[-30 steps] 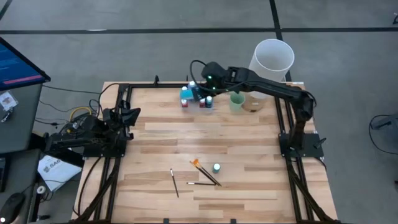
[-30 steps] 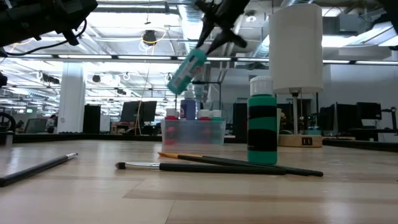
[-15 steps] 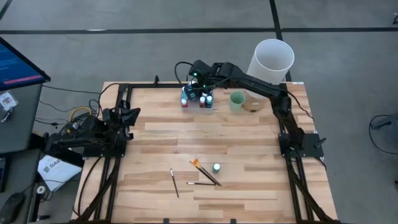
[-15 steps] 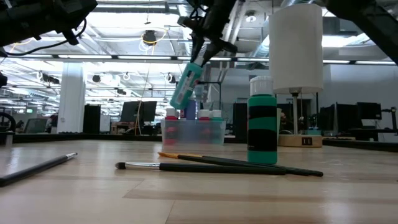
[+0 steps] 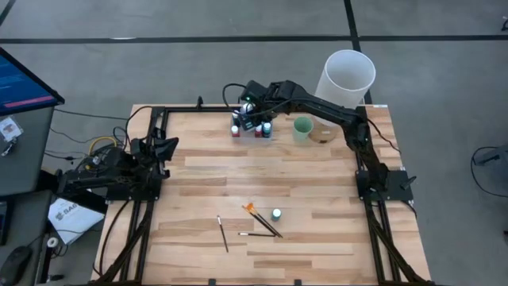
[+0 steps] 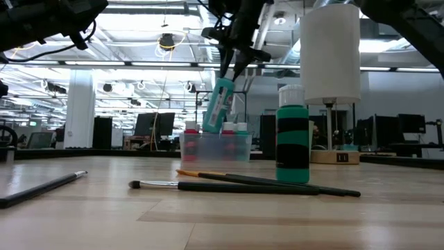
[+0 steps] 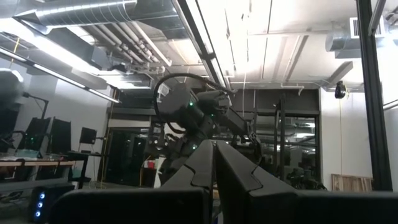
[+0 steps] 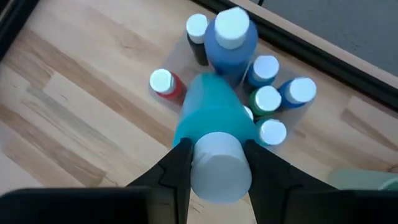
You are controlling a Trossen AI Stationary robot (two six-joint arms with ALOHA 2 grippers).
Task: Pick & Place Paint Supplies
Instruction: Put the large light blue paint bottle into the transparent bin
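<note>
The right end effector is held above the clear container at the far edge of the wooden surface, and its fingers are closed on the pale cap of a light teal bottle. The bottle is seen in the low view hanging tilted, cap uppermost, its lower end just above the bottles already gathered in the container. In the right wrist view the held bottle is seen directly over that group: a tall blue bottle, a red bottle, a green bottle, another blue bottle and a dark one, all with pale caps. Whether the held bottle touches any of them cannot be told.

Near the front of the surface a green bottle is left standing upright, with an orange brush and dark-handled brushes lying just beside it; another brush lies apart to the left. A pale green cup and a tall white cylinder are seen to the right of the container.

The left end effector is parked at the left edge of the surface, its fingers pressed together and holding nothing.
</note>
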